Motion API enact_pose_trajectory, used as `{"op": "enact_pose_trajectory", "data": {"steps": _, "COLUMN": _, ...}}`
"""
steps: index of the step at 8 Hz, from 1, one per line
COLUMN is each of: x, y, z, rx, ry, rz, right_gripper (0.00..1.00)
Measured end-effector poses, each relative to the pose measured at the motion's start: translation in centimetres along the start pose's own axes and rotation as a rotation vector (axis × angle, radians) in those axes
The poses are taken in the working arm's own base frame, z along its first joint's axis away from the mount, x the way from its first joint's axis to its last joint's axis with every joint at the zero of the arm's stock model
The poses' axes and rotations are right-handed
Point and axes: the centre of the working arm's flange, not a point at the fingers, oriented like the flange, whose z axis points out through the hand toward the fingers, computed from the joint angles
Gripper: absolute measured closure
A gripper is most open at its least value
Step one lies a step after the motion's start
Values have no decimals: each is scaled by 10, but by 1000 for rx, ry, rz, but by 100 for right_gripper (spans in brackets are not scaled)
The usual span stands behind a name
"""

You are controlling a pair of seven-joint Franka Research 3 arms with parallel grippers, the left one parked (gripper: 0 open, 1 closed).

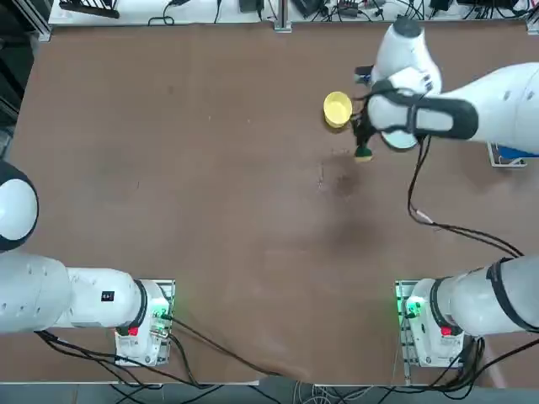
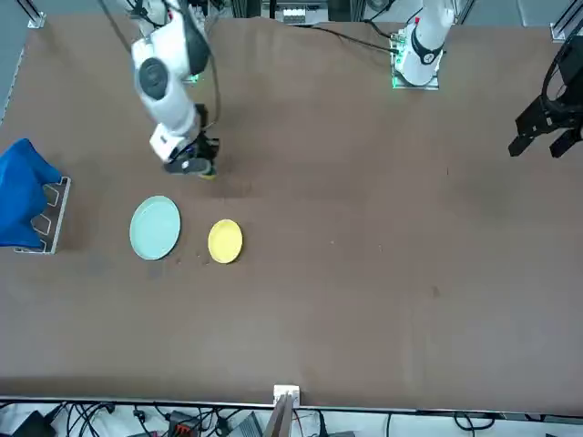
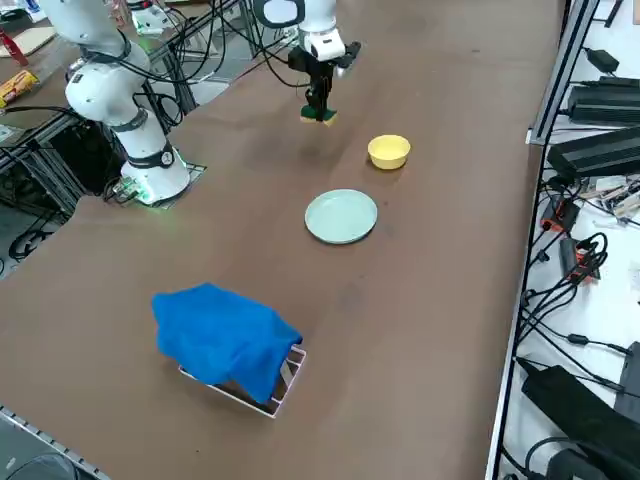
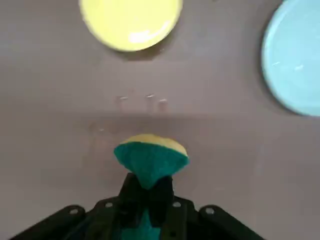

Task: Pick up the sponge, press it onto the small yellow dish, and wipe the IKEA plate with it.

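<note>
Right gripper point(image 4: 150, 187): closed tight, fingers pinching the sponge point(image 4: 150, 161) across its middle, ends flaring out. Dark green scouring side uppermost, yellow foam underneath; held short of the small yellow dish point(image 4: 131, 22), apart from it. Well clear of the tabletop point(image 4: 60, 130).

Small yellow dish: ahead and to the robot's left of the sponge. IKEA plate point(image 3: 341, 217): pale green, to the dish's right, apart from it. Blue cloth point(image 3: 225, 335): draped over a white wire rack point(image 3: 290, 375), well beyond the plate.

Step in hand, by judgement: carrying the sponge to set it down on the table. Best kept clear of the dish and plate, then lowered straight, foam down. Open the fingers once it rests on the table, then lift straight away.
</note>
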Motion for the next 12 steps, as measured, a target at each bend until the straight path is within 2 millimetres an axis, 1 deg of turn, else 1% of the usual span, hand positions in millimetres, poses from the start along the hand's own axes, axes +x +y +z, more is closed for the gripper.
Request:
{"op": "enact_pose_trajectory", "data": {"steps": 1, "x": -9, "y": -22, "z": 15, "rx": 18, "ry": 19, "rz": 26, "right_gripper": 91}}
{"op": "enact_pose_trajectory", "data": {"steps": 2, "x": -16, "y": -43, "z": 34, "rx": 40, "ry": 35, "rz": 44, "right_gripper": 91}}
{"op": "enact_pose_trajectory", "data": {"steps": 3, "x": -23, "y": -62, "z": 57, "rx": 68, "ry": 50, "rz": 52, "right_gripper": 91}}
{"op": "enact_pose_trajectory", "data": {"steps": 4, "x": -30, "y": -77, "z": 80, "rx": 92, "ry": 60, "rz": 54, "right_gripper": 91}}
{"op": "enact_pose_trajectory", "data": {"steps": 5, "x": -34, "y": -85, "z": 101, "rx": 107, "ry": 61, "rz": 51, "right_gripper": 91}}
{"op": "enact_pose_trajectory", "data": {"steps": 6, "x": -36, "y": -87, "z": 118, "rx": 115, "ry": 59, "rz": 49, "right_gripper": 91}}
{"op": "enact_pose_trajectory", "data": {"steps": 7, "x": -38, "y": -88, "z": 131, "rx": 115, "ry": 52, "rz": 47, "right_gripper": 91}}
{"op": "enact_pose_trajectory", "data": {"steps": 8, "x": -39, "y": -89, "z": 137, "rx": 114, "ry": 47, "rz": 46, "right_gripper": 90}}
{"op": "enact_pose_trajectory", "data": {"steps": 9, "x": -38, "y": -90, "z": 137, "rx": 115, "ry": 48, "rz": 47, "right_gripper": 77}}
{"op": "enact_pose_trajectory", "data": {"steps": 11, "x": -33, "y": -88, "z": 134, "rx": 118, "ry": 55, "rz": 53, "right_gripper": 42}}
{"op": "enact_pose_trajectory", "data": {"steps": 12, "x": -27, "y": -89, "z": 129, "rx": 126, "ry": 68, "rz": 59, "right_gripper": 25}}
